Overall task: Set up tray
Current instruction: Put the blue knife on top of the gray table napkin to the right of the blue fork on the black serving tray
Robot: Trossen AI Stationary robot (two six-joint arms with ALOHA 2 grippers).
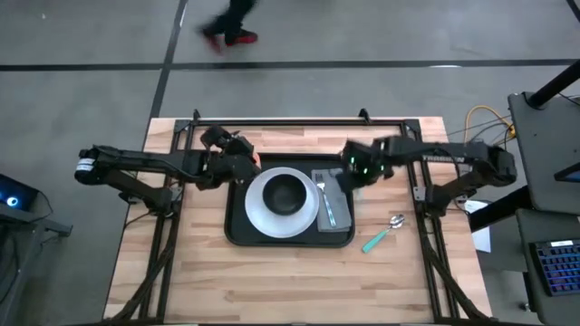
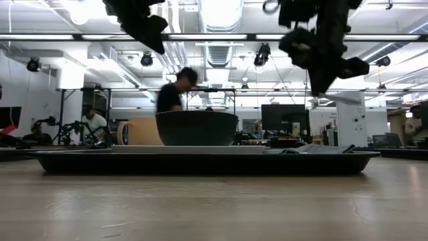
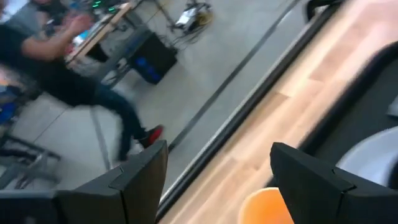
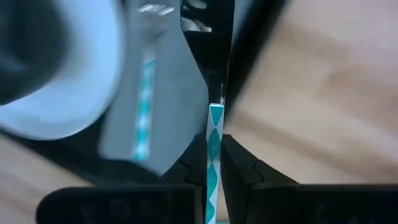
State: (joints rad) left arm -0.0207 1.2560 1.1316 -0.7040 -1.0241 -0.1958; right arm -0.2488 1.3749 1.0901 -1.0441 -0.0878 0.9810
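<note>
The black tray (image 1: 234,226) (image 2: 200,163) lies mid-table. On it sits a white plate (image 1: 258,213) carrying a dark bowl (image 1: 287,192) (image 2: 196,128). Beside the plate lies a grey napkin (image 1: 338,225) with a teal-handled fork (image 1: 328,206) (image 4: 144,106) on it. My right gripper (image 1: 353,170) (image 4: 213,155) hovers over the tray's far right part, shut on a teal-patterned knife. My left gripper (image 1: 243,163) (image 3: 217,180) is open and raised near the tray's far left corner, above an orange cup (image 1: 256,161) (image 3: 267,205) (image 2: 139,132). My right gripper pinches the knife's teal-and-white handle (image 4: 214,134) between its two fingers (image 4: 239,165). The knife runs along the fingers, its dark blade (image 4: 208,50) pointing forward past them. It is lifted clear, above the napkin and the tray's right rim.
A teal-handled spoon (image 1: 385,232) lies on the bare wood right of the tray. The table's near half is open wood. A person (image 1: 227,27) (image 2: 172,94) walks on the floor beyond the far edge.
</note>
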